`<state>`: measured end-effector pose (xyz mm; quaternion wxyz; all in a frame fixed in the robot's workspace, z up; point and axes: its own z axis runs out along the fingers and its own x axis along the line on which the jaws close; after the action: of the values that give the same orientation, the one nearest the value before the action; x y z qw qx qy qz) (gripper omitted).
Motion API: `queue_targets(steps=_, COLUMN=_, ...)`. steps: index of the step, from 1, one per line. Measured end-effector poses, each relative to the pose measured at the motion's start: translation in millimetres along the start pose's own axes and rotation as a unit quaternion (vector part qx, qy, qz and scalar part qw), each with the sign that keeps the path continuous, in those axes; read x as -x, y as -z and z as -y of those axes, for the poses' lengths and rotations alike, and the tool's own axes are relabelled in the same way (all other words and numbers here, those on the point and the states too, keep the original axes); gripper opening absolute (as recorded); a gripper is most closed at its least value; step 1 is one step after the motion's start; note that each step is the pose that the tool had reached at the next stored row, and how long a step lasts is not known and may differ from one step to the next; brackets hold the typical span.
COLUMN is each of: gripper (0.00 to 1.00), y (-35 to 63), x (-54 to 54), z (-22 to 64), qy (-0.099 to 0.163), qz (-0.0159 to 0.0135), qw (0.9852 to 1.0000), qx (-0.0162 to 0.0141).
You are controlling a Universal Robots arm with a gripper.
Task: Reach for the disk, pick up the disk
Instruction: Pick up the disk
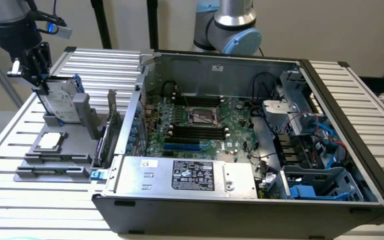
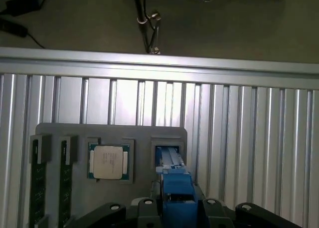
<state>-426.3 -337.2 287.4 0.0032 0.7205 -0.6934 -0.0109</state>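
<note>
The disk (image 1: 60, 100) is a silver-grey drive with a white label in a blue carrier. It stands tilted on edge at the exterior view's left, its lower end in a slot of the grey fixture (image 1: 52, 155). My gripper (image 1: 40, 86) comes down from above and is shut on the disk's upper edge. In the wrist view the blue carrier of the disk (image 2: 177, 185) runs from between my fingers down into the fixture's slot (image 2: 167, 155).
A square silver processor chip (image 2: 109, 162) and two memory sticks (image 2: 37, 183) lie in the grey fixture. An open computer case (image 1: 245, 130) holding a motherboard and a labelled power-supply box (image 1: 185, 175) stands on the slatted aluminium table (image 1: 18, 205). A second arm's base (image 1: 229, 30) stands behind the case.
</note>
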Motion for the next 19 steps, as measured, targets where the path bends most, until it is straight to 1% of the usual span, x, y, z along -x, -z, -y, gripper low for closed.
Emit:
queue_targets(steps=14, gripper=0.33, y=0.0, x=-0.4, z=0.0, qy=-0.001, qz=0.0003, qw=1.0000, qx=-0.0002)
queue_targets(steps=15, gripper=0.33, y=0.1, x=-0.5, z=0.0, qy=-0.001, qz=0.0003, qw=1.0000, qx=-0.0005)
queue_targets(steps=18, gripper=0.33, y=0.0, x=-0.5, z=0.0, qy=-0.001, qz=0.0006, qw=1.0000, qx=-0.0031)
queue_targets(steps=19, gripper=0.33, y=0.0, x=-0.5, z=0.0, qy=-0.001, qz=0.0007, qw=1.0000, qx=-0.0035)
